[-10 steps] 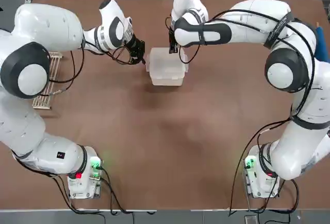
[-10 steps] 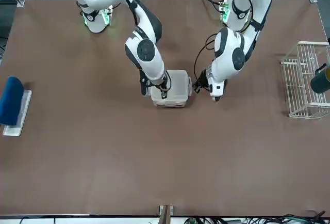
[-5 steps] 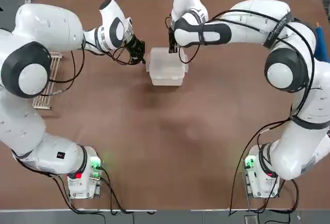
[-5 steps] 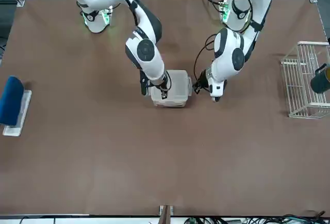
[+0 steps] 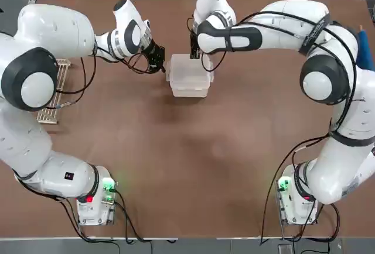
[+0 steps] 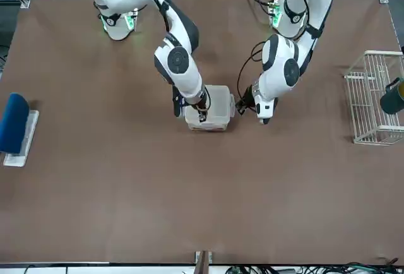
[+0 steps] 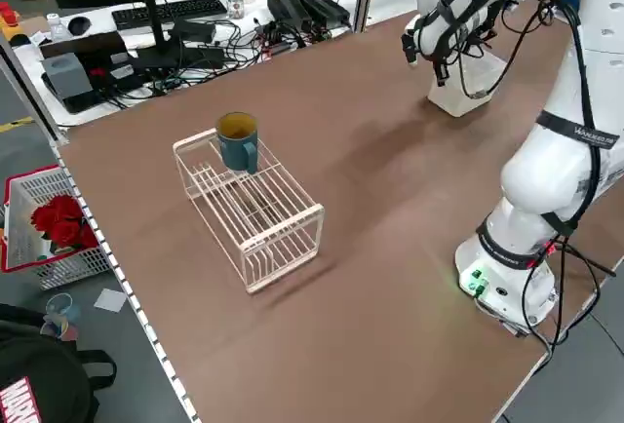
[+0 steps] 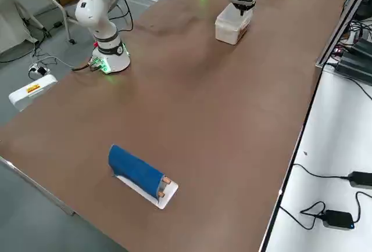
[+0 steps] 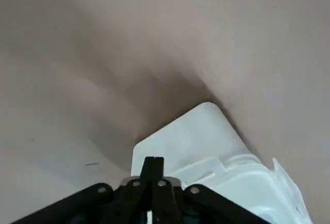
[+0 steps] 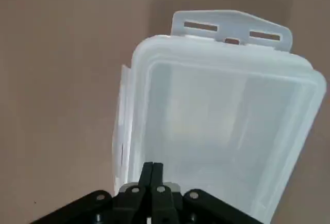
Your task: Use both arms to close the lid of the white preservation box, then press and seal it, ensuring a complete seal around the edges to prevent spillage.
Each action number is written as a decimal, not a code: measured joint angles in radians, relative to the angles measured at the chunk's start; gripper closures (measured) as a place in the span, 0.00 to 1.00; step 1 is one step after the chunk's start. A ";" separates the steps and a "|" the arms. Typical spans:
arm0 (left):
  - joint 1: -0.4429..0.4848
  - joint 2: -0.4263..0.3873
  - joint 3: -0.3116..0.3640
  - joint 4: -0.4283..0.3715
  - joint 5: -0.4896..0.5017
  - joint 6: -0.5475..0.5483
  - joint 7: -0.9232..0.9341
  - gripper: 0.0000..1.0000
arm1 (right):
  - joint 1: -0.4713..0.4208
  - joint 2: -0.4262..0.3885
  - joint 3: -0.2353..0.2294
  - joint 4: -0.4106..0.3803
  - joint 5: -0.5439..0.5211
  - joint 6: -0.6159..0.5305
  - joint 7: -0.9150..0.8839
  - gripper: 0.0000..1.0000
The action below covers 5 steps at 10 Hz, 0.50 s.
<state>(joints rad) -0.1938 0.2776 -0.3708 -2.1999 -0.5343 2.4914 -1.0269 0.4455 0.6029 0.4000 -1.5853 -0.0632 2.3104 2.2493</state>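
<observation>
When pressed on from above, brown table [image 5: 193, 166]: likely firm enough to back a hard push, though probably smooth enough to let a light container skid.
White preservation box [image 5: 190, 78]: on the far part of the table, roughly midway across, upright between the two grippers; probably light, with thin walls able to flex. Best steadied low on opposite walls.
Flat white translucent lid [image 10: 216, 121]: laid over the box, complete seal not shown. Likely springy; better pushed near corners than at the middle.
Rounded plastic rim [image 10: 307, 74]: probably stiffest part, best place to press, a little at a time all around.
Slotted latch flap [image 10: 232, 25]: sticking outward, apparently unfastened; likely bendy at a thin hinge, so best folded down by pushing broadly.
Left gripper [image 9: 153, 160]: beside the box's left side; fingers together, nothing between; touch on plastic, cannot tell.
Right gripper [image 10: 153, 165]: over the box's far side; fingers together, nothing between; contact with lid likewise impossible to tell.
</observation>
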 joint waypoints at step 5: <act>-0.002 0.000 -0.001 0.001 0.000 0.003 0.000 0.99 | 0.025 0.007 0.001 0.004 0.000 0.022 0.013 0.99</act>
<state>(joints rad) -0.1956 0.2776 -0.3723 -2.1989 -0.5343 2.4948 -1.0269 0.4709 0.6102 0.4006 -1.5815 -0.0633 2.3322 2.2625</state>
